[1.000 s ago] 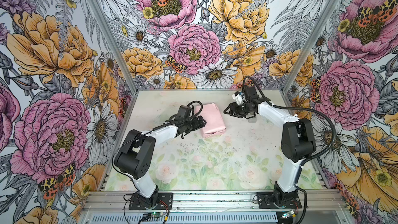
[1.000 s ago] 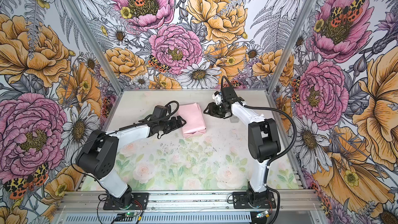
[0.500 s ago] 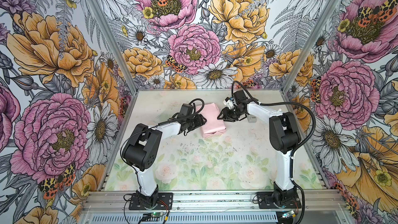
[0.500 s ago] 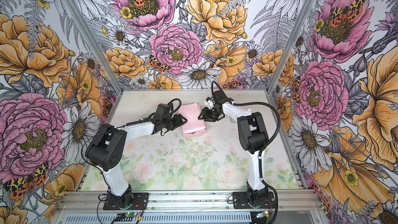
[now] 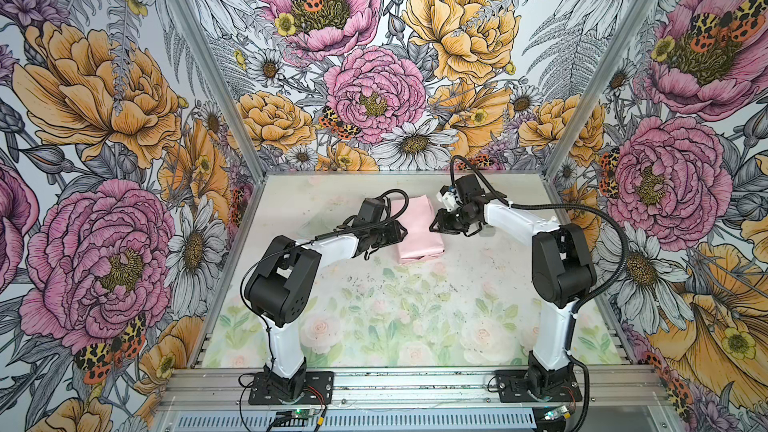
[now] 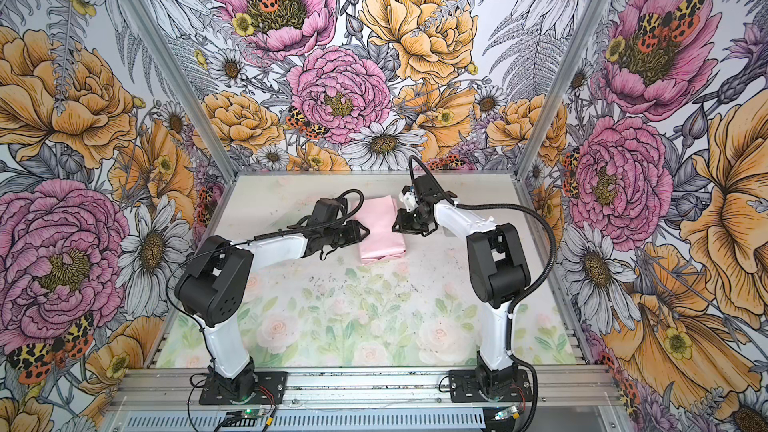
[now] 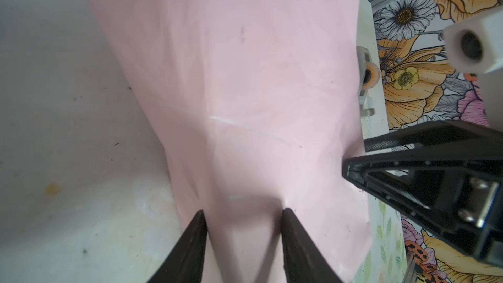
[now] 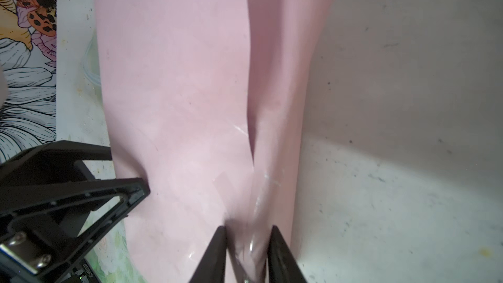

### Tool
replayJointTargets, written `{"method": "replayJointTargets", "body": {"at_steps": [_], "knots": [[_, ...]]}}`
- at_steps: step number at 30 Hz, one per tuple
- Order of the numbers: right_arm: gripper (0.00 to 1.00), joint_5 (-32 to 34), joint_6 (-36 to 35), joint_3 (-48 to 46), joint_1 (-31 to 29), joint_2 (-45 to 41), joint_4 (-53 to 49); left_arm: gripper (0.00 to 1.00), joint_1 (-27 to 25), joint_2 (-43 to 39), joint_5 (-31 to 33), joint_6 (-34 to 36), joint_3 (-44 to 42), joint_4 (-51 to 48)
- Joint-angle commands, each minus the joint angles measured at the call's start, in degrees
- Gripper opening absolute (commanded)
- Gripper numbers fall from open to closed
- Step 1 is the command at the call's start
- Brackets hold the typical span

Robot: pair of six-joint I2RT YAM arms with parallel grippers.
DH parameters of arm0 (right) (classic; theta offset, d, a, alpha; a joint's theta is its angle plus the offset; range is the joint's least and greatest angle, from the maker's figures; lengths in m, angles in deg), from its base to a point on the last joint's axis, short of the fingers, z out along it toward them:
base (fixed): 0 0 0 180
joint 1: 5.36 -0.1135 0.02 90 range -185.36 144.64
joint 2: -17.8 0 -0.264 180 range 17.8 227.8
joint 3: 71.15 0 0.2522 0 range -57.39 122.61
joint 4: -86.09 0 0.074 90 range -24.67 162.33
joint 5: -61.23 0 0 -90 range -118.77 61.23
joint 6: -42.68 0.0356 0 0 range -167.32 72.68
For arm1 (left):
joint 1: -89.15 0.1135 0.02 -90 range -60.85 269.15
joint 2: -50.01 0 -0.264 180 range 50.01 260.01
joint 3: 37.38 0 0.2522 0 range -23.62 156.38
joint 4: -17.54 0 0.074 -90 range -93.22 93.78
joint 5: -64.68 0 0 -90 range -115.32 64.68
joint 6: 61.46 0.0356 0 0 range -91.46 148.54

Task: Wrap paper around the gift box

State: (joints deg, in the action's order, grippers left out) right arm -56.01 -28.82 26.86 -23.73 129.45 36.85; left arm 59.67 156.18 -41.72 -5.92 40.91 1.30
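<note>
The paper [image 5: 419, 231] [image 6: 380, 231] lies folded into a pale pink oblong parcel at the back middle of the table. The gift box is hidden; only paper shows. My left gripper [image 5: 401, 229] [image 6: 365, 231] meets the parcel's left side. In the left wrist view its jaws [image 7: 243, 212] press on a raised ridge of paper [image 7: 245, 77] between them. My right gripper [image 5: 434, 226] [image 6: 395, 226] meets the right side. Its narrower jaws [image 8: 247, 228] pinch a glossy, taped fold of the paper [image 8: 177, 91].
A pale tape dispenser [image 7: 367, 75] stands on the table just beyond the parcel, by the right arm. The floral table [image 5: 374, 317] reaches forward to the metal rail [image 5: 415, 380]. Printed walls close in the back and both sides.
Both arms have moved inward to the parcel's two sides. Both sets of jaws have narrowed onto the paper.
</note>
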Motion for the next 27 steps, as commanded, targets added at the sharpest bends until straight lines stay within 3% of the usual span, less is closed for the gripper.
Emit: {"method": "replayJointTargets", "body": {"at_steps": [1,14,27], "knots": [[0.26,-0.7,-1.6,-3.8,-2.4,-5.8,8.2,0.41,-3.1,-3.8,-0.2,6.2,1.3,4.6],[0.22,3.7,-1.7,-29.4,-2.8,-23.0,32.7,0.38,-11.2,-7.6,6.8,20.9,-9.2,18.0],[0.21,6.7,2.1,-48.9,-4.9,-36.7,41.1,0.40,-16.6,-13.7,15.6,23.0,-23.4,25.8]]}}
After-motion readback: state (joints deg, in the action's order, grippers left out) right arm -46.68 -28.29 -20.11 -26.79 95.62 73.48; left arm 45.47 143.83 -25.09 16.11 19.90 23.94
